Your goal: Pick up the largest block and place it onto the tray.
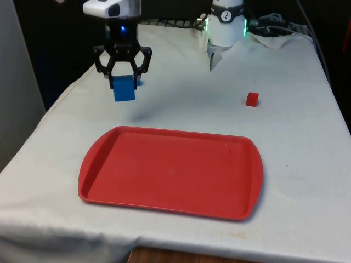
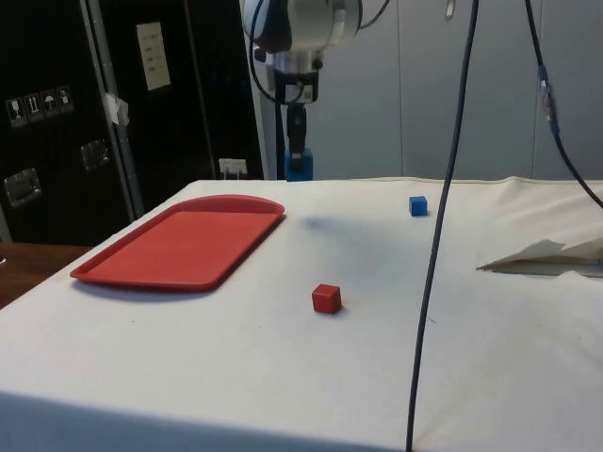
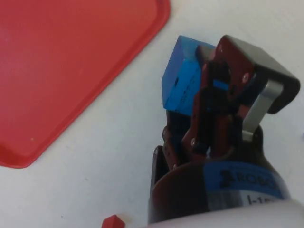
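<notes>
Blue block (image 1: pixel 124 87), clamped in the closed gripper (image 1: pixel 123 70), is held above the cloth beyond the red tray's (image 1: pixel 109 200) far edge; released early, it could miss the tray.

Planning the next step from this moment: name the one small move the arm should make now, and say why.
Probably carry the large blue block sideways over the red tray before lowering. The gripper is shut on the block and holds it above the white cloth, short of the tray's far rim. The small red block and small blue block sit off that path.
</notes>
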Controlling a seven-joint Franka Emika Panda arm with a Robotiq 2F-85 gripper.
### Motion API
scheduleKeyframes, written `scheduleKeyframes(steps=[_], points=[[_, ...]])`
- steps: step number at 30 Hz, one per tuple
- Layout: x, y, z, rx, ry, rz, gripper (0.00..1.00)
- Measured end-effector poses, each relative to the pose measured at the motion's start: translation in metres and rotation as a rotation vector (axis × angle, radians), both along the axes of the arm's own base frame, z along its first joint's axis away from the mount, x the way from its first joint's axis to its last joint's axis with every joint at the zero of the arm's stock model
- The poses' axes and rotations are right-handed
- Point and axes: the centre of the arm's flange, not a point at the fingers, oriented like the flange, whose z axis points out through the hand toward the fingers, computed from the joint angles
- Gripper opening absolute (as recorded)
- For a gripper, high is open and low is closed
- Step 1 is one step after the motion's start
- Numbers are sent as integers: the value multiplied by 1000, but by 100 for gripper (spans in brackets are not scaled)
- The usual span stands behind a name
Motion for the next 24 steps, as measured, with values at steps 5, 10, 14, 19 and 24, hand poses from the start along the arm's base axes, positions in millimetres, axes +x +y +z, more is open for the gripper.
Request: scheduleKeyframes(steps=[5,10,14,19,24], points=[[10,10,7,6,-9,-1,5],[19,19,12,8,-21,1,5],[31,32,18,10,-34,4,5],[42,45,21,9,-40,4,5],[56,58,22,6,-49,4,5]])
